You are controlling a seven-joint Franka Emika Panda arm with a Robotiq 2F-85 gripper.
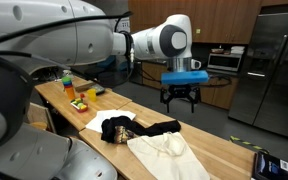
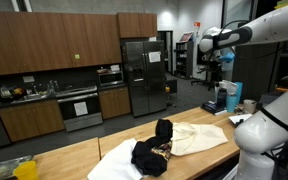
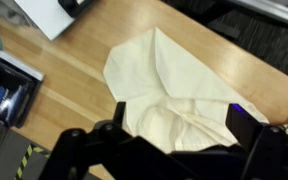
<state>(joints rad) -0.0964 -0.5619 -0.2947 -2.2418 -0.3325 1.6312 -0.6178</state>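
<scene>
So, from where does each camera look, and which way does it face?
In an exterior view: close behind the arm, facing along the wooden table toward the fridge; arm and gripper show.
In an exterior view: across the table, facing the kitchen cabinets; the arm shows at right.
Wrist view: above the table, facing down on the cream cloth; fingers show at the bottom.
All three share that cloth.

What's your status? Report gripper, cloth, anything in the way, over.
Gripper open, empty, high above table. Cream cloth spread directly below, not touched. Black garment at its edge; nothing between gripper and cloth.
</scene>
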